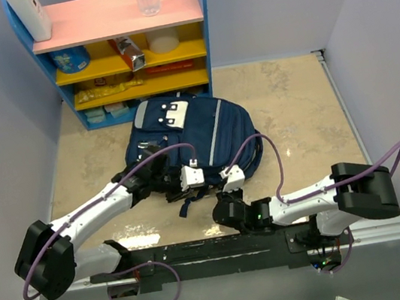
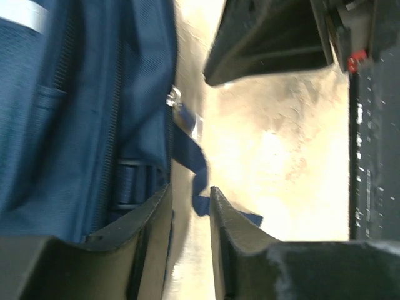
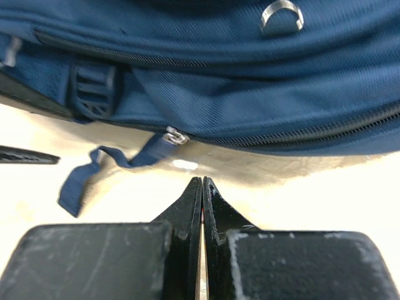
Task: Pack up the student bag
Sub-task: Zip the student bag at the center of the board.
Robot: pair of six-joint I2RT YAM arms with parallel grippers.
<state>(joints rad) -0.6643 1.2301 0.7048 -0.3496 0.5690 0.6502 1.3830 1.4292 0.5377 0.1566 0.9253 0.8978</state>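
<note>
- Nearest you, in the right wrist view, the right pincer (image 3: 202,182) has its two black fingers pressed together, holding nothing, its tips over bare bench.
- Your left pincer (image 2: 190,195) has its fingers a little apart, and bench shows through the narrow gap. I cannot see anything pinched.
- You will find the large navy blue fabric backpack with thin grey stripes (image 1: 190,136) flat on the pale marbled bench (image 1: 292,105). It is mid-bench, in front of the blue, pink and yellow shelf unit (image 1: 131,54), with its long axis running left to right, along the shelf.
- The move turns on the blue ribbon zip pull (image 3: 94,172) trailing off the bag's near edge. It lies ahead and to the left of the right pincer, apart from it. In the left wrist view it hangs right at the left fingertips, so I judge the left arm the nearer.
- From above, you can see the pull at that near edge, beside the left gripper.
- Whether any zip is open I cannot tell, since each wrist view cuts the bag off.
- The shelf holds a clear bottle, a white bottle and a blue container, among other things.
</note>
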